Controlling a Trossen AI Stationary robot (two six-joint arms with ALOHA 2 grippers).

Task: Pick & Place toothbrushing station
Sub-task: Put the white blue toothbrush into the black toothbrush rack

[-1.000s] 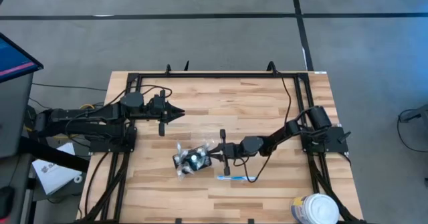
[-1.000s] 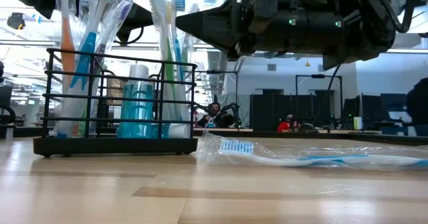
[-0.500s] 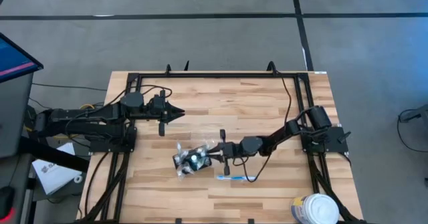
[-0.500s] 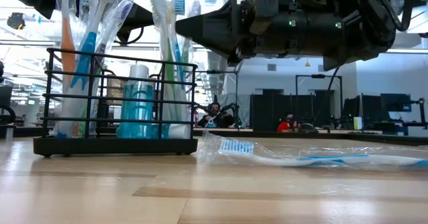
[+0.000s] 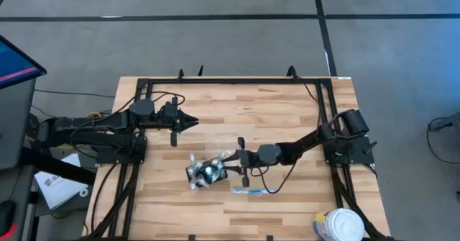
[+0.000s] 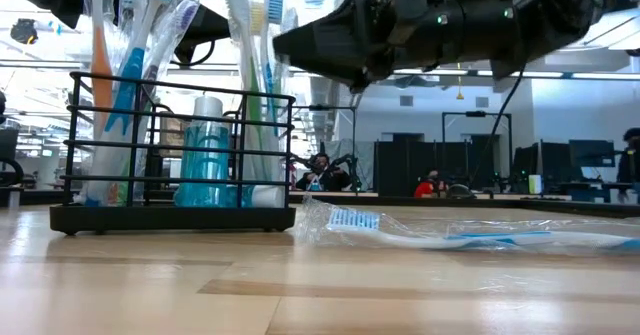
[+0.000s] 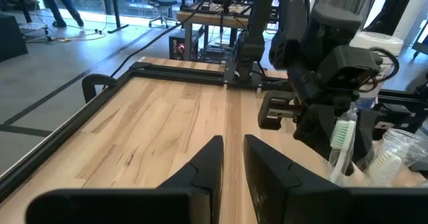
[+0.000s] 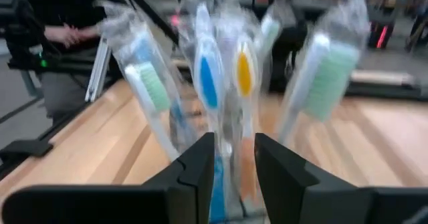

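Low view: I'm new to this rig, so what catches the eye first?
The black wire holder crammed with wrapped toothbrushes stands on the wooden table, towards the left of that view. The right claw hangs just beside its top. A single wrapped toothbrush lies flat to the right of it.

We see a wrapped toothbrush (image 5: 253, 191) lying flat on the light wooden table (image 5: 287, 111), blue bristles and handle showing through its clear sleeve (image 6: 470, 237). A white round tub (image 5: 338, 225) with blue-yellow print stands at the table's near right corner. Beside the table, papers (image 5: 59, 187) lie on the grey floor (image 5: 215, 47). Beyond, a person (image 8: 60, 43) in dark clothing stands among office desks.
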